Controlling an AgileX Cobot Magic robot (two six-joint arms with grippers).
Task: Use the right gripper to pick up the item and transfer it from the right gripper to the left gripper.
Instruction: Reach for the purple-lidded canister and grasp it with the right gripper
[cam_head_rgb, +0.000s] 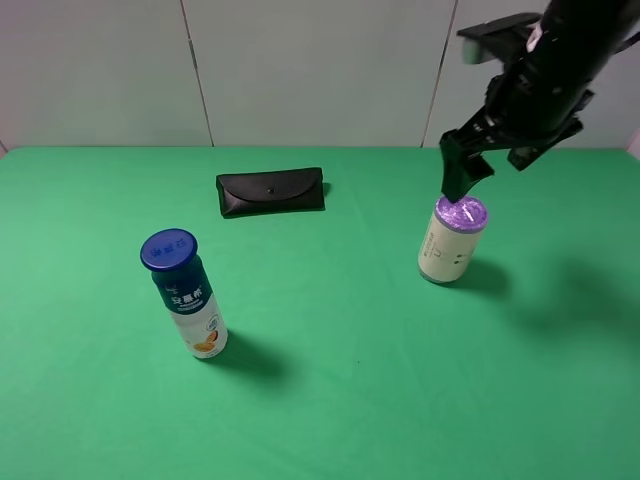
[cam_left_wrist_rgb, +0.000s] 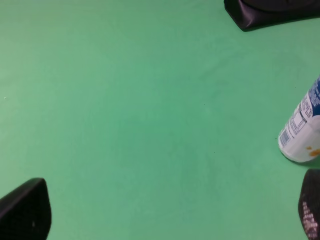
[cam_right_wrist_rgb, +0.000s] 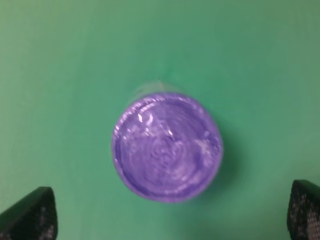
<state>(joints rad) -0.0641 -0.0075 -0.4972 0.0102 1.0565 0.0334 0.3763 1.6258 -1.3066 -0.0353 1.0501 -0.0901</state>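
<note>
The item (cam_head_rgb: 452, 240) is a short cream cylinder with a shiny purple foil top, standing upright on the green cloth at the right. My right gripper (cam_head_rgb: 487, 165) hangs just above it, all black, jaws spread wide and empty. In the right wrist view the purple lid (cam_right_wrist_rgb: 167, 146) fills the middle, and the two fingertips (cam_right_wrist_rgb: 30, 216) sit far apart on either side of it, not touching. My left gripper (cam_left_wrist_rgb: 167, 215) shows only in the left wrist view, as two dark fingertips (cam_left_wrist_rgb: 25, 210) held wide apart over bare cloth, holding nothing.
A taller blue-capped bottle (cam_head_rgb: 185, 295) stands at the front left and shows in the left wrist view (cam_left_wrist_rgb: 302, 135). A flat black case (cam_head_rgb: 271, 190) lies at the back middle, its corner in the left wrist view (cam_left_wrist_rgb: 270, 12). Green cloth (cam_head_rgb: 330, 380) covers the table.
</note>
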